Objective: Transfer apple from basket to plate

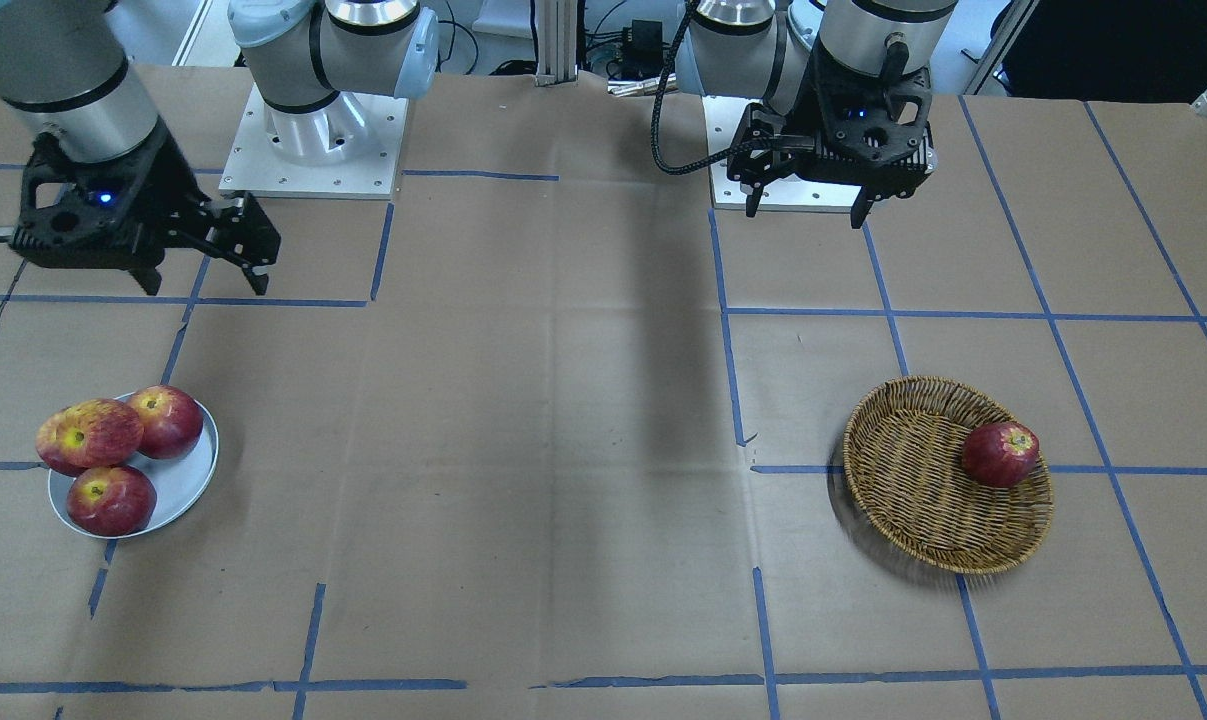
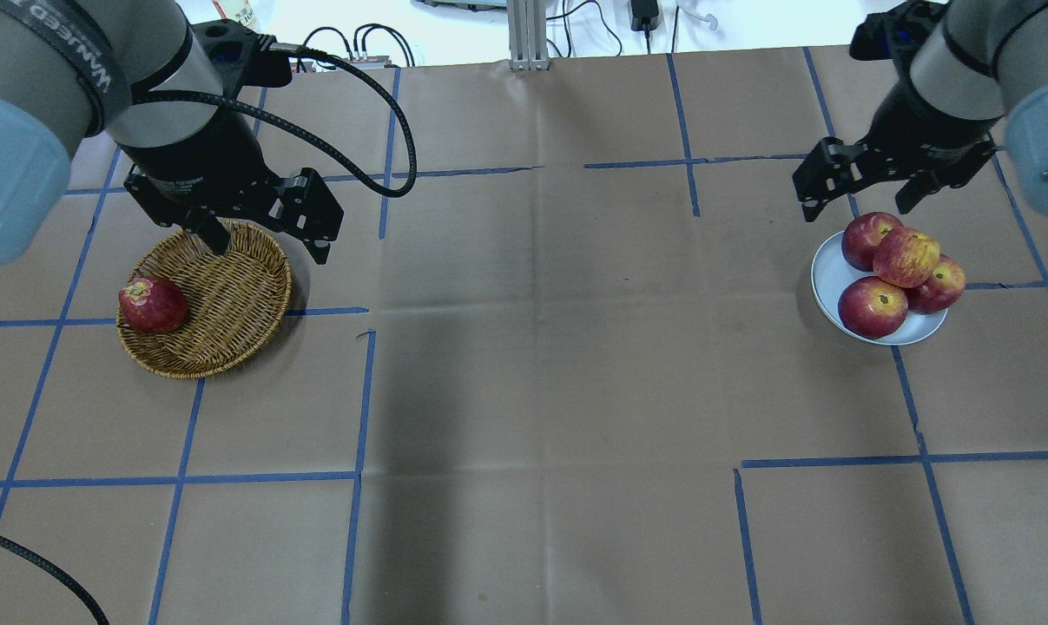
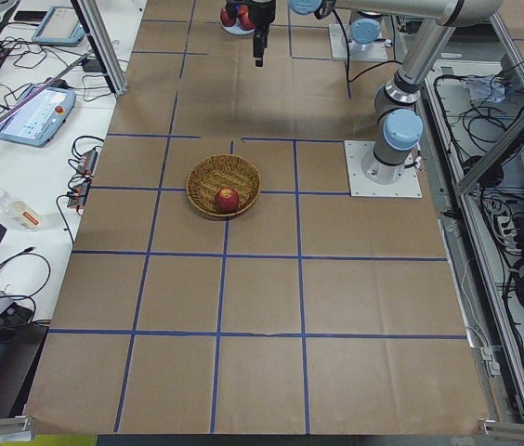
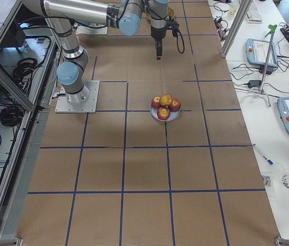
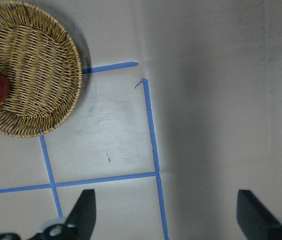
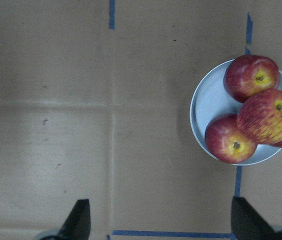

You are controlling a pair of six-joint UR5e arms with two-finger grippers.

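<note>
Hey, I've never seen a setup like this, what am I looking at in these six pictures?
Two robot arms stand at a brown table marked with blue tape. One picture looks down from behind the robot, one from across the table, two from the table's ends, and two from cameras on the wrists. The left gripper and right gripper are both open and hold nothing. A wicker basket holds one dark red apple. A pale plate carries four apples, the streaky apple resting on top of the others.

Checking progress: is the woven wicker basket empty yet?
Not empty. One dark red apple lies inside the round brown wicker basket, near its rim.
</note>
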